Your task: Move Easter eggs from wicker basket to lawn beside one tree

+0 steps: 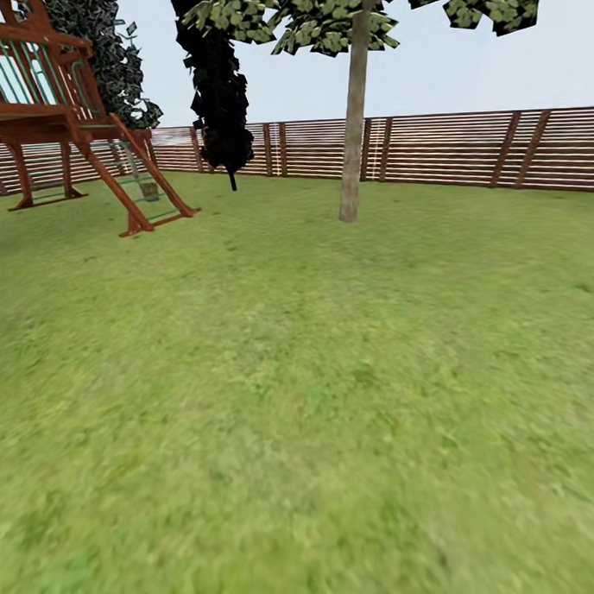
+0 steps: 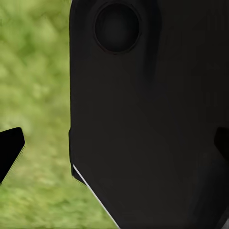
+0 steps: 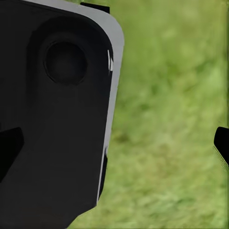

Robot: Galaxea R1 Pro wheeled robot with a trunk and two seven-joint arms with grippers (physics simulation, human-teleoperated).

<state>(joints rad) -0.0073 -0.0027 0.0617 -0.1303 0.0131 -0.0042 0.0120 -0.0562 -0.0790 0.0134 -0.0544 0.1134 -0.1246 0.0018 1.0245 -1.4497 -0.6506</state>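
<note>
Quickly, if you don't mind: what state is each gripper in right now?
Left gripper: open, fingertips far apart, holding nothing.
Right gripper: open, fingertips far apart, holding nothing; lawn beyond.

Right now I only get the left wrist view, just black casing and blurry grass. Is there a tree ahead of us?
Observer: Yes. In the head view a pale-trunked tree stands ahead on the lawn, in front of the slatted fence.
Operator: Anything to its left?
Observer: A black-trunked tree, and further left a wooden play set.
Operator: And the right pincer?
Observer: In the right wrist view the right pincer is open over grass, with its fingertips spread wide.
</note>
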